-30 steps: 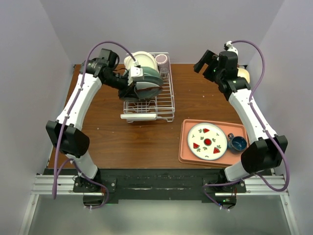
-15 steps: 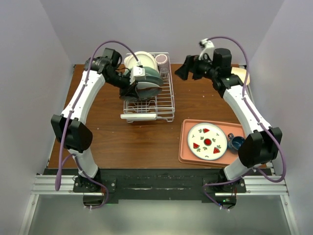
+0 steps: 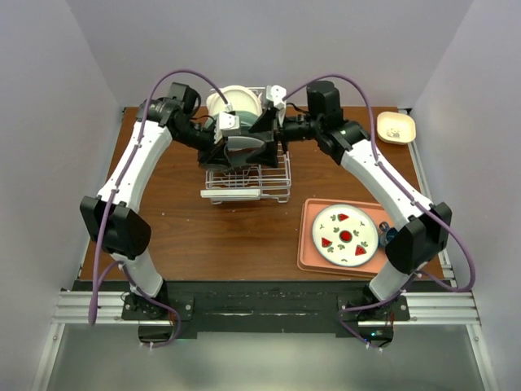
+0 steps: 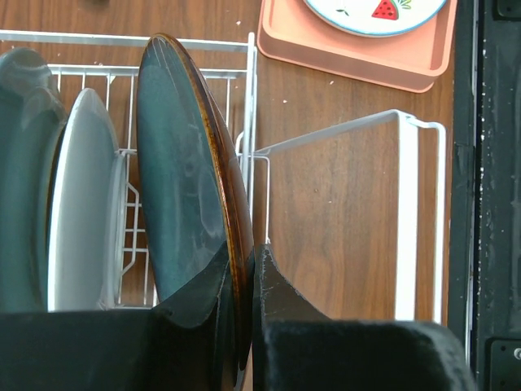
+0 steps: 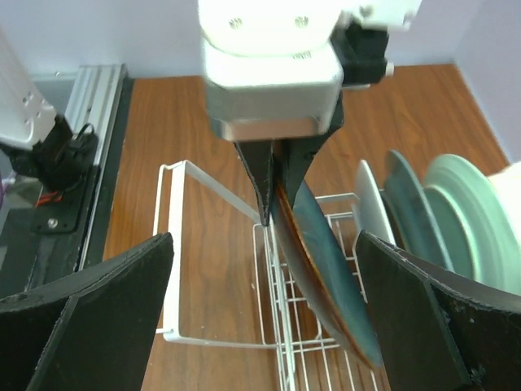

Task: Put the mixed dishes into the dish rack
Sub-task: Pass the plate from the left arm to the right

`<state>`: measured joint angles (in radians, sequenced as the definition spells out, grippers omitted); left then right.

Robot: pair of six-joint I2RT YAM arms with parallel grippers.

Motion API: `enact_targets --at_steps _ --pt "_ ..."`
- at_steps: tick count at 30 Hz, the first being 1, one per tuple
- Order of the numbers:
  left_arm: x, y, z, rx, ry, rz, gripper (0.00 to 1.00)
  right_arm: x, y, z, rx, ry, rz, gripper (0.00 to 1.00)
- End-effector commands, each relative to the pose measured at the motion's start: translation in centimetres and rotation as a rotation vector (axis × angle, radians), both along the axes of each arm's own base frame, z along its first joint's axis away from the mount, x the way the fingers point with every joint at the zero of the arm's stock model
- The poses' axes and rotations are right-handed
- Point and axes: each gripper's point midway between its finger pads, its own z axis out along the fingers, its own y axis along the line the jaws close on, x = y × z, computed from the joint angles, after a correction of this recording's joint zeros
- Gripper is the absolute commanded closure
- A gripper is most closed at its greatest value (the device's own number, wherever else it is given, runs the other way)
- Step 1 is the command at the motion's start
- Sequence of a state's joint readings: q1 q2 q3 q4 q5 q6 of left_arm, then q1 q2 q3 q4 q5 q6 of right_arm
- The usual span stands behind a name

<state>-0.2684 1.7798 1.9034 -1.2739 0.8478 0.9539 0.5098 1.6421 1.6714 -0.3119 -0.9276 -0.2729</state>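
The white wire dish rack point(image 3: 275, 181) stands at the back centre. My left gripper point(image 3: 232, 137) is shut on the rim of a dark teal plate with a brown rim point(image 3: 247, 151) and holds it on edge, leaning, above the rack. In the left wrist view the jaws point(image 4: 244, 273) pinch that plate point(image 4: 179, 163) beside a white plate point(image 4: 81, 204). My right gripper point(image 3: 273, 122) is open and empty above the rack, facing the left gripper. In the right wrist view the right gripper point(image 5: 264, 238) has its fingers wide on either side of the plate point(image 5: 326, 269). Pale green plates point(image 5: 464, 212) stand further back.
A salmon tray point(image 3: 313, 248) at the front right holds a white watermelon-patterned plate point(image 3: 345, 235) and a blue cup point(image 3: 389, 237), partly behind the right arm. A small cream dish point(image 3: 396, 126) lies at the back right. The rack's white end bar point(image 3: 232, 194) faces the arms.
The right arm has swung left from the back right corner to over the rack, uncovering the cream dish. The left gripper still holds the dark plate above the rack.
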Motion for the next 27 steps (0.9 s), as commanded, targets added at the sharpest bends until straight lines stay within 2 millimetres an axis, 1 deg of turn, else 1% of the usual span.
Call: enact_targets --at_steps 1,2,3,4,6,7,8,9,10,11,12,14,15,17,18,19,20,21,23,27 --pt "-1.8 -1.1 6.6 -0.171 -0.194 -0.085 1.00 0.0 0.9 -0.3 -0.035 -0.055 0.098 0.02" --pt "-2.1 -1.1 6.9 -0.176 -0.204 -0.087 1.00 0.1 1.0 -0.5 -0.043 -0.067 0.112 0.03" --pt "-2.3 -1.2 7.1 -0.183 -0.209 -0.092 1.00 -0.3 1.1 -1.1 -0.062 -0.039 0.128 0.04" --pt "-2.5 -1.2 7.0 -0.185 -0.206 -0.094 1.00 0.2 1.4 -1.3 -0.068 -0.036 0.131 0.04" --pt "-3.0 -1.2 7.4 -0.195 -0.217 -0.103 1.00 0.3 1.7 -1.9 -0.083 -0.025 0.139 0.06" --pt "-3.1 -1.2 7.5 -0.198 -0.219 -0.105 1.00 0.4 1.8 -1.8 -0.084 -0.027 0.139 0.07" --pt "-3.3 -1.2 7.6 -0.203 -0.221 -0.107 1.00 0.7 2.1 -2.4 -0.092 -0.019 0.147 0.12" --pt "-3.4 -1.2 7.7 -0.203 -0.224 -0.108 1.00 0.6 2.0 -2.8 -0.105 0.003 0.152 0.16" --pt "-3.4 -1.2 7.6 -0.204 -0.223 -0.107 1.00 0.5 2.1 -2.3 -0.099 -0.003 0.158 0.19" --pt "-3.4 -1.2 7.7 -0.205 -0.224 -0.108 1.00 0.6 2.3 -2.7 -0.102 0.007 0.164 0.28" --pt "-3.4 -1.2 7.7 -0.205 -0.224 -0.108 1.00 0.4 2.3 -2.6 -0.100 0.013 0.171 0.32" --pt "-3.5 -1.2 7.8 -0.211 -0.225 -0.111 1.00 0.1 2.4 -2.4 -0.090 0.013 0.190 0.39" --pt "-3.6 -1.2 7.8 -0.211 -0.225 -0.112 1.00 0.0 2.3 -2.8 -0.095 0.028 0.199 0.40" --pt "-3.6 -1.2 7.9 -0.213 -0.227 -0.115 1.00 -0.3 2.5 -2.3 -0.089 0.012 0.230 0.44" --pt "-3.7 -1.2 7.9 -0.214 -0.227 -0.116 1.00 -0.5 2.4 -3.4 -0.109 0.053 0.242 0.44" --pt "-3.8 -1.3 8.0 -0.218 -0.233 -0.121 1.00 -0.7 2.5 -2.6 -0.103 0.041 0.258 0.44" --pt "-3.9 -1.3 8.1 -0.223 -0.231 -0.125 1.00 -0.8 2.5 -2.7 -0.101 0.038 0.279 0.44" --pt "-3.9 -1.3 8.2 -0.224 -0.232 -0.126 1.00 -1.1 2.4 -3.0 -0.111 0.063 0.286 0.43" --pt "-4.0 -1.3 8.2 -0.227 -0.232 -0.127 1.00 -1.1 2.7 -3.5 -0.119 0.066 0.297 0.39" --pt "-4.1 -1.4 8.5 -0.232 -0.239 -0.131 1.00 -1.5 2.8 -4.5 -0.144 0.092 0.308 0.37"
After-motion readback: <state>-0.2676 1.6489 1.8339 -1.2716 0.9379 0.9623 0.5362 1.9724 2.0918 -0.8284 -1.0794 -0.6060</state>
